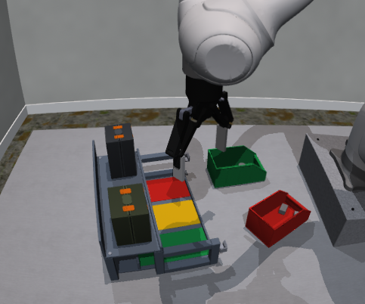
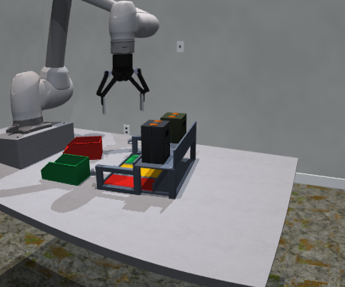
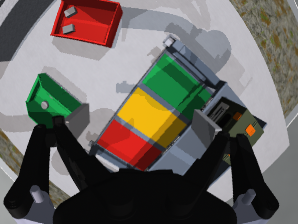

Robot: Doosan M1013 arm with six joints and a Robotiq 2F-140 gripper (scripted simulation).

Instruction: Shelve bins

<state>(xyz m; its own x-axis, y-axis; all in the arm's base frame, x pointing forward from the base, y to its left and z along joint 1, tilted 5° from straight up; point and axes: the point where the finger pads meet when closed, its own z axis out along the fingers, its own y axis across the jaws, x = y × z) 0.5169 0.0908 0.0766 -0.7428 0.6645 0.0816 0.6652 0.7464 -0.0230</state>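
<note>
My gripper (image 1: pixel 200 159) (image 2: pixel 123 107) (image 3: pixel 141 116) is open and empty, high above the table between the green bin and the shelf. The green bin (image 1: pixel 236 177) (image 2: pixel 66 173) (image 3: pixel 57 97) stands upright on the table with a small grey part (image 1: pixel 242 164) (image 3: pixel 44 105) inside. The red bin (image 1: pixel 263 227) (image 2: pixel 91 148) (image 3: pixel 90 27) stands nearer the robot base with two grey parts inside. The shelf (image 1: pixel 104 170) (image 2: pixel 136 183) bears a red mark (image 1: pixel 166 189) (image 3: pixel 125 142), a yellow mark (image 1: pixel 176 215) (image 3: pixel 145 112) and a green mark (image 1: pixel 184 237) (image 3: pixel 167 77); no bin stands on them.
A black case (image 1: pixel 121 159) (image 2: pixel 151 143) and an olive case (image 1: pixel 132 227) (image 2: pixel 178 126) stand on the shelf's upper board, over the back of the marks. The shelf has raised end frames and a tall back panel (image 2: pixel 185 148). The grey robot pedestal (image 1: pixel 357 231) (image 2: pixel 34 150) stands beyond the bins.
</note>
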